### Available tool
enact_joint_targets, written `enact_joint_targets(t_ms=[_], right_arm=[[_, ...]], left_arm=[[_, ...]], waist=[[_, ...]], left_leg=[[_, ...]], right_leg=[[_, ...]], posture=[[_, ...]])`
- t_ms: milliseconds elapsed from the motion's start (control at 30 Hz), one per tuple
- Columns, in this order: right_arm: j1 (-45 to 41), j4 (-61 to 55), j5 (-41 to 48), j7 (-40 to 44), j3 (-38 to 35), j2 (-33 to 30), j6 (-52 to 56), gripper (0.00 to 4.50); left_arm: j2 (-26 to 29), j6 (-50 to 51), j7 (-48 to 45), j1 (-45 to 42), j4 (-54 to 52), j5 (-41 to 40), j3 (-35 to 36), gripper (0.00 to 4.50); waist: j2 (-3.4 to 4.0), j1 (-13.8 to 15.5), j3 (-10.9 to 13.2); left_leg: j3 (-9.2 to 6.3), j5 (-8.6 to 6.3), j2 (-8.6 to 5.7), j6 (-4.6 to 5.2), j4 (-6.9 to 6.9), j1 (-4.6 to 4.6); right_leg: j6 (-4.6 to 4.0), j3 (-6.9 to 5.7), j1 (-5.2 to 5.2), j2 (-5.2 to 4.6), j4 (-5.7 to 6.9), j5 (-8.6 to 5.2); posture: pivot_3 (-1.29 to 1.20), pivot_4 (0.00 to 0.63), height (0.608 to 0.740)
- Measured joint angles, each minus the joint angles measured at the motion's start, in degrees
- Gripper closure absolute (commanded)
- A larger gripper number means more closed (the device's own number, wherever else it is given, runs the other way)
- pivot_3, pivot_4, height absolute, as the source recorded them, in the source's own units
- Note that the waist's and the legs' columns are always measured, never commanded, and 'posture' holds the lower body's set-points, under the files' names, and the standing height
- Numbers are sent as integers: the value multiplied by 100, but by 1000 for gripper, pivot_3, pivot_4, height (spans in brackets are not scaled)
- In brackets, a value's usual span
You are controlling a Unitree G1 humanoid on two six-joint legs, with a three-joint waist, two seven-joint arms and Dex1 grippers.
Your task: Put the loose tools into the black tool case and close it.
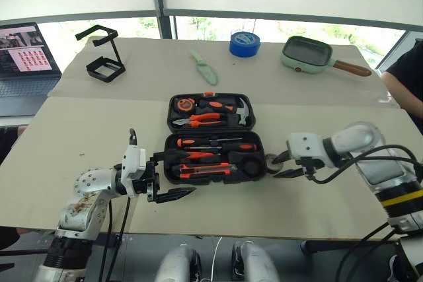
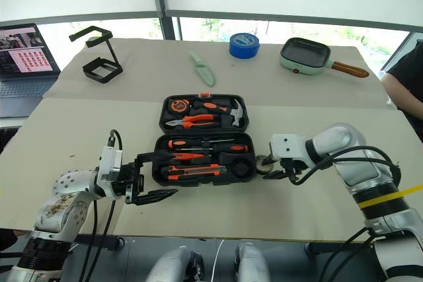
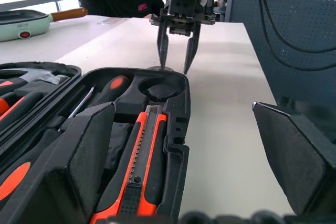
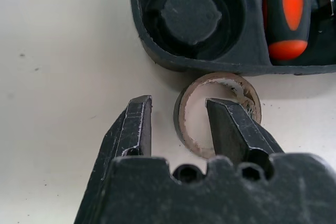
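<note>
1. Tool case first: the black tool case (image 1: pixel 213 138) lies open near the middle of the table (image 1: pixel 86 130), its lid half away from us and its tray half nearer.
2. On the far left we see a laptop (image 1: pixel 25 57) at the table's edge and a black wire stand (image 1: pixel 104 54) just beside it on the table.
3. Our left gripper (image 1: pixel 166 179) hovers at the left end of the case's near half with its fingers spread wide and nothing between them; in the left wrist view one finger sits over the tray.
4. In the tray we see the screwdrivers (image 1: pixel 215 142) and the orange-and-black utility knife (image 1: pixel 201 170) seated in their recesses, and a round recess (image 4: pixel 190 9) at the right end with no ring in it.
5. The lid half holds pliers (image 1: pixel 201 119) and a hammer (image 1: pixel 242 111).
6. Behind the case lie a pale green sheathed tool (image 1: pixel 204 66) and a blue tape roll (image 1: pixel 244 43).
7. The small tape ring (image 4: pixel 217 113) lies flat on the table, touching or just beside the case's right end.
8. Our right gripper (image 4: pixel 178 127) is partly open: one finger stands inside the ring and the other outside it, astride the ring's wall, not pinching it that we can see.
9. A green pan (image 1: pixel 307 54) sits far right at the back, with a person's arm (image 1: pixel 403 80) at the right edge.
</note>
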Motion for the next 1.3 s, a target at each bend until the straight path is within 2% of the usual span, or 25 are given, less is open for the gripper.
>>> enact_joint_targets(t_ms=[133, 167, 233, 367, 433, 600, 667, 800, 900, 1067, 1133, 1300], right_arm=[[-11, 122, -278, -109, 159, 7, 62, 3513], [-26, 122, -297, -122, 167, 7, 79, 3927], [-48, 121, -328, -125, 167, 7, 104, 4484], [-43, 93, -314, -72, 166, -46, 154, 4484], [-36, -9, -266, 61, 142, -309, 271, 4484], [-155, -478, 154, 435, -178, -642, 995, 4484], [-320, -726, 418, 556, -216, -606, 1429, 4484], [-696, -1270, 1114, 552, -278, -94, 2549, 4484], [-733, -1535, 1305, 460, -173, 58, 3040, 4484], [-696, -1568, 1178, 222, 417, 268, 3228, 4484], [-696, -1507, 1072, 142, 485, 257, 3232, 4484], [-699, -1392, 837, 30, 629, 154, 3208, 4484]], left_arm=[[0, -11, 26, 1, 0, 1, 0, 0], [0, -13, 27, 0, -1, 1, 0, 0], [0, -32, 26, 1, 0, 1, 0, 0], [-2, -65, 22, -5, 3, 2, -22, 0], [-2, -92, 15, -8, 18, 4, -28, 0], [-3, -165, -6, -9, 59, 81, -33, 0], [-6, -182, -22, -20, 77, 88, -43, 0], [-50, -197, -26, -59, 133, 97, -71, 0], [-50, -204, -24, -51, 142, 100, -74, 0], [-48, -204, -1, 39, 76, 99, -71, 0], [-47, -204, 26, 113, 9, 99, -67, 0], [-38, -204, 54, 250, -72, 98, -35, 0]], waist=[[1, 7, 1], [1, 6, 1], [1, 1, 1], [2, 3, 1], [7, 16, 4], [7, -15, 4], [7, -42, 5], [7, -59, 5], [7, 1, 5], [7, 9, 4], [7, 9, 4], [8, -3, 4]], left_leg=[[1, 0, -1, 0, 0, -2], [1, 0, -1, 0, 0, -2], [0, 0, 0, -1, 0, -1], [0, 0, 0, 0, 0, -2], [0, 0, -3, 1, 0, -6], [-2, -1, 1, 2, 0, -5], [-4, 0, 2, 0, -1, -4], [-14, 4, 5, -11, -1, -6], [-17, -2, 2, -14, 1, -10], [-13, -1, -6, 5, 4, -45], [-9, 1, -7, 5, 14, -76], [-4, 4, -7, 6, 19, -81]], right_leg=[[1, -4, -2, -1, 1, 0], [1, -5, -1, -1, 1, 0], [1, -7, -1, 0, 1, 0], [0, -8, -2, 0, 2, 0], [1, -12, -4, -3, 0, 0], [-1, -14, -5, 0, -1, 1], [-2, -11, -8, 0, 2, 1], [-11, -8, -8, -2, 3, 6], [-12, -14, -9, -8, 0, 7], [-9, -18, -41, -12, 0, 8], [-8, -38, -76, -8, 10, 11], [-7, -60, -76, 7, 12, 11]], posture=[[0, 150, 740], [0, 150, 740], [0, 150, 740], [0, 150, 740], [0, 150, 740], [0, 150, 740], [0, 150, 740], [0, 150, 740], [0, 150, 740], [0, 150, 740], [0, 150, 740], [0, 150, 740]])
